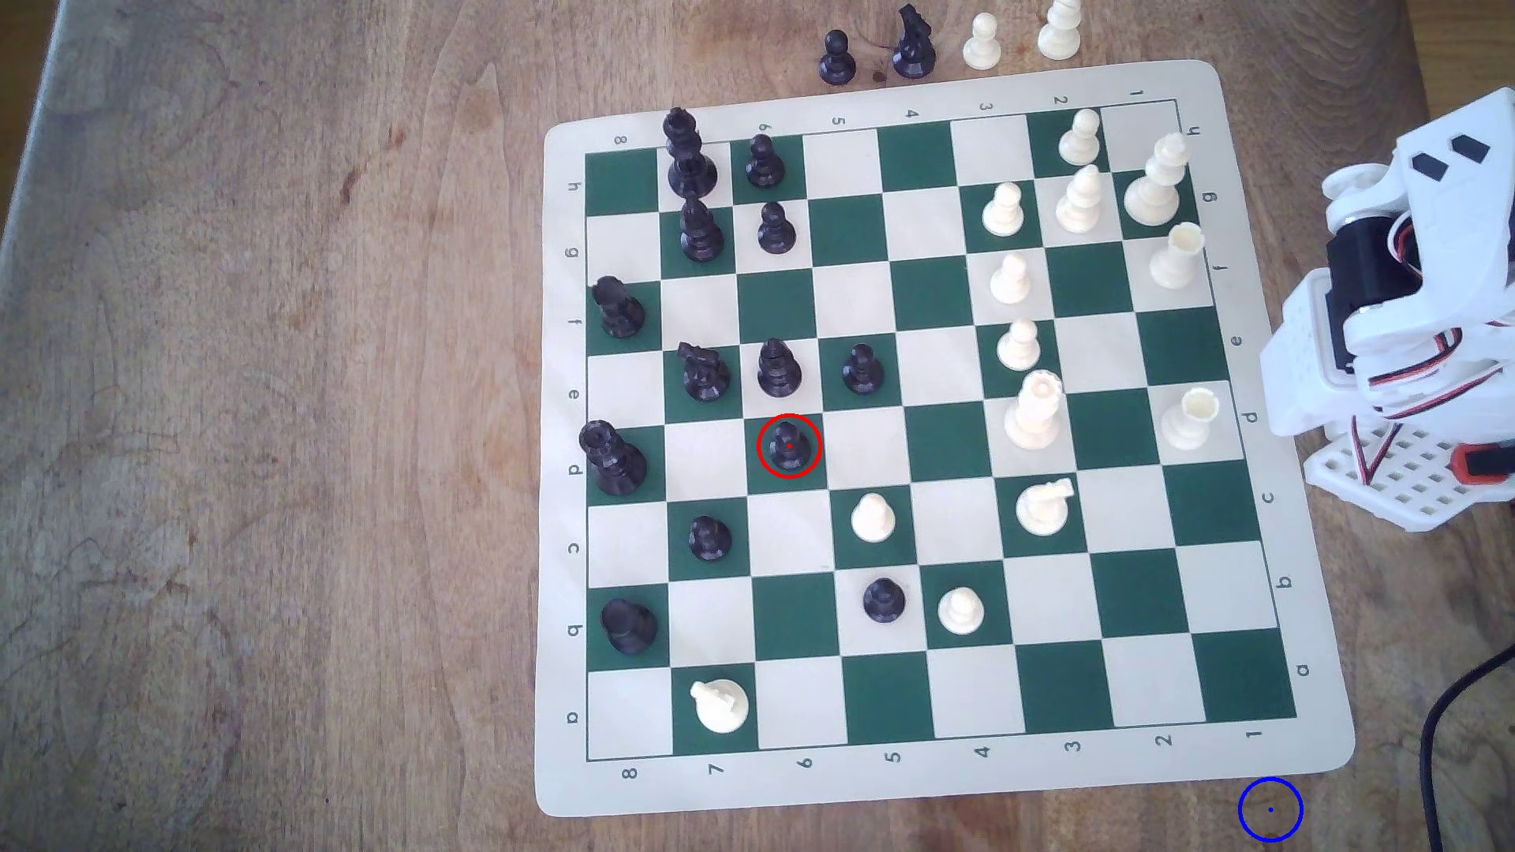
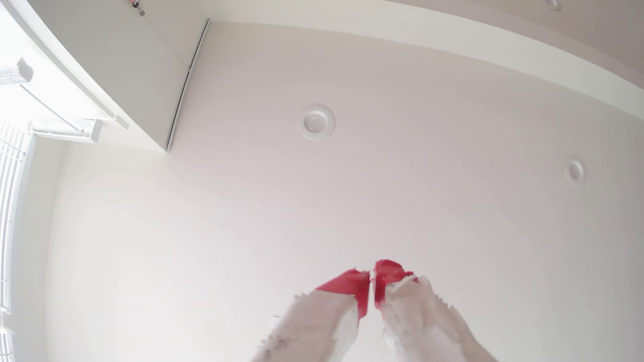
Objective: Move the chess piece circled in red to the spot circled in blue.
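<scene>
In the exterior view the robot arm (image 1: 1410,328) is cut off by the right edge, and so is a black cable (image 1: 1443,737) at the lower right. The top edge clips a white piece (image 1: 1060,29) off the board. In the wrist view the fingers (image 2: 355,289) run off the bottom edge, their red tips nearly touching; the window blinds (image 2: 10,222) are washed out by glare.

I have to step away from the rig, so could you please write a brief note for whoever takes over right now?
Gripper: shut, empty, red-tipped fingers pointing at the ceiling; the arm is parked off the board's edge at the exterior view's right.
Black pawn: upright on its green square inside the red ring, untouched.
Blue ring: on bare wood just past the mat's near right corner.
Done: nothing.
Left: reach, grasp, carry, release.
</scene>
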`<state>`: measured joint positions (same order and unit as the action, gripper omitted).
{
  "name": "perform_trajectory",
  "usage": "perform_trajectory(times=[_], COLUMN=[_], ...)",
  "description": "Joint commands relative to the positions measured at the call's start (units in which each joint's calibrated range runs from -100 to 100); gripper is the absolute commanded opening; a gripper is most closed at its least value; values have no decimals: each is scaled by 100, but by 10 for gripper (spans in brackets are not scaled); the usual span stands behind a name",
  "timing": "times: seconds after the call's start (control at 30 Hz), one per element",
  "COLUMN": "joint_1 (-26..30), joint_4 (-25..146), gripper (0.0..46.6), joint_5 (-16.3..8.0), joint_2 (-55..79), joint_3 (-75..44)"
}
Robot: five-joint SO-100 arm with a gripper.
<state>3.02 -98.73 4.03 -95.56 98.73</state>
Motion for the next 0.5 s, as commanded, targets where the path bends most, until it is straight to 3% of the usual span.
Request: perform_trajectory(times=[0.0,0.47], joint_1=[-48,-95], joint_4=[-78,577], gripper=[2,2], joint_5=[20,20], joint_2=[-20,-20], joint_3=[117,117])
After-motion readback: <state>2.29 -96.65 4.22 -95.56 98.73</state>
